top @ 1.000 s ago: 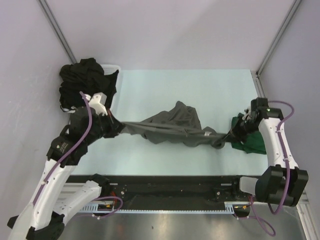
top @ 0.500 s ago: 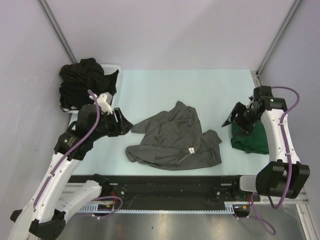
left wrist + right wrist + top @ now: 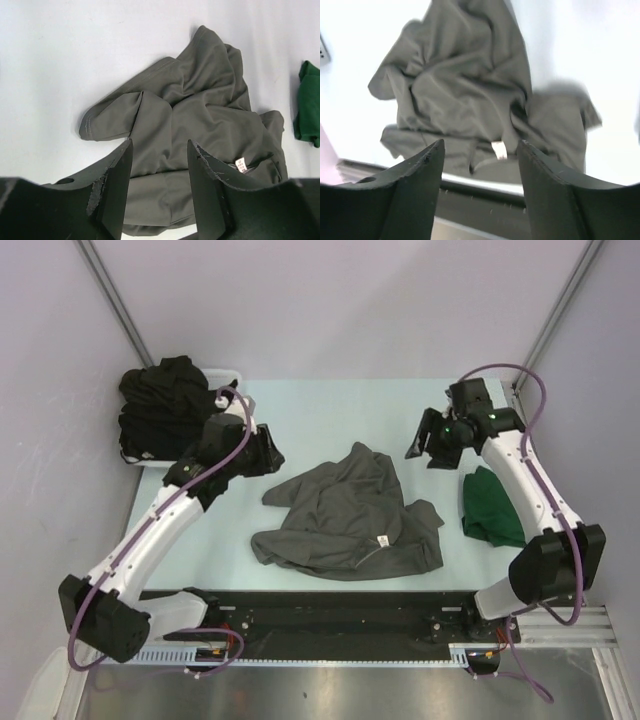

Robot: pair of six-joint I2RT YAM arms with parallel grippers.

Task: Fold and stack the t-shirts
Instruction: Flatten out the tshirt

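Observation:
A charcoal grey t-shirt (image 3: 350,515) lies crumpled in the middle of the table, its small white neck label (image 3: 381,542) facing up. A dark green t-shirt (image 3: 493,508) lies folded at the right. Black t-shirts (image 3: 165,405) are heaped at the far left. My left gripper (image 3: 268,452) hovers open beyond the grey shirt's left side and holds nothing. My right gripper (image 3: 425,445) hovers open above the shirt's far right, also holding nothing. In the left wrist view, the left gripper (image 3: 160,145) looks down on the grey t-shirt (image 3: 190,115) and the green one (image 3: 309,110). In the right wrist view, the right gripper (image 3: 481,144) frames the grey t-shirt (image 3: 465,95).
A white plastic basket (image 3: 228,375) under the black heap stands at the far left corner. Metal frame posts (image 3: 560,310) rise at the back corners. The black rail (image 3: 330,605) with the arm bases runs along the near edge.
Both grippers have let go of the grey t-shirt, which had been stretched between them and has dropped crumpled onto the table. The right arm has risen and the left has lowered, and both have swung toward the far side.

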